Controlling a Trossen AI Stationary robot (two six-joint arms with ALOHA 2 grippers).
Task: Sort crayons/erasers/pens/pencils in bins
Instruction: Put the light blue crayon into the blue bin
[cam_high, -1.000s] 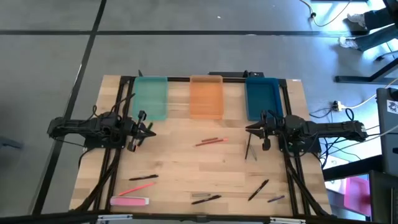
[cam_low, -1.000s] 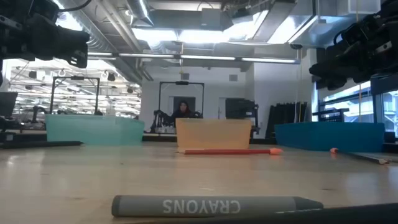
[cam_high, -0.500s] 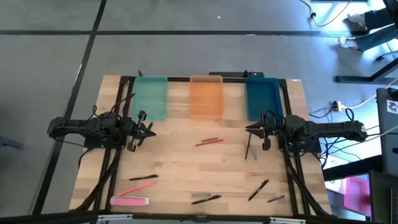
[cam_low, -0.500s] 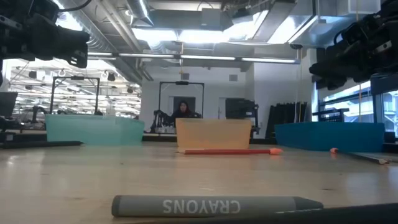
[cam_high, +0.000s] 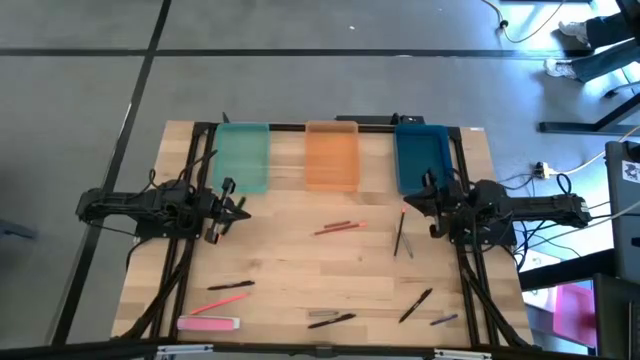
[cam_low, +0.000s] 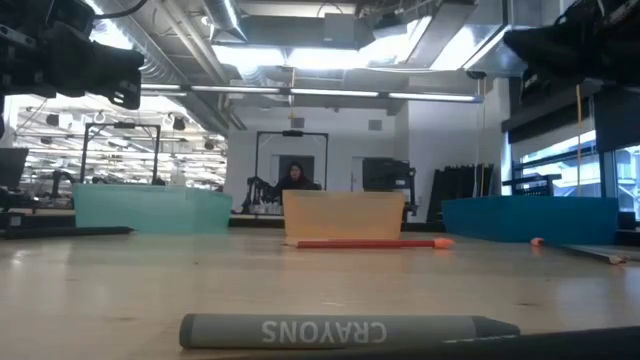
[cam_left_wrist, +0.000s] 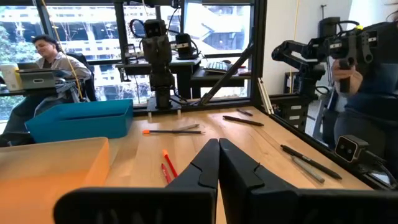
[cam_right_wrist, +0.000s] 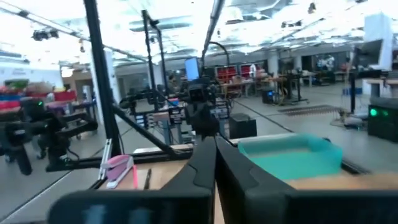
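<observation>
Seen from above, the left end effector (cam_high: 238, 208) hangs clenched and empty at the left middle of the desk (cam_high: 290, 260), below the teal bin (cam_high: 243, 156). The right end effector (cam_high: 408, 199) is also clenched on nothing, at the right middle, just under the blue bin (cam_high: 420, 155). The orange bin (cam_high: 331, 153) sits between them along the top edge. Red pencils (cam_high: 338, 227) lie mid-frame, black pens (cam_high: 414, 305) toward the lower right, and the pink eraser (cam_high: 208, 323) at the lower left.
</observation>
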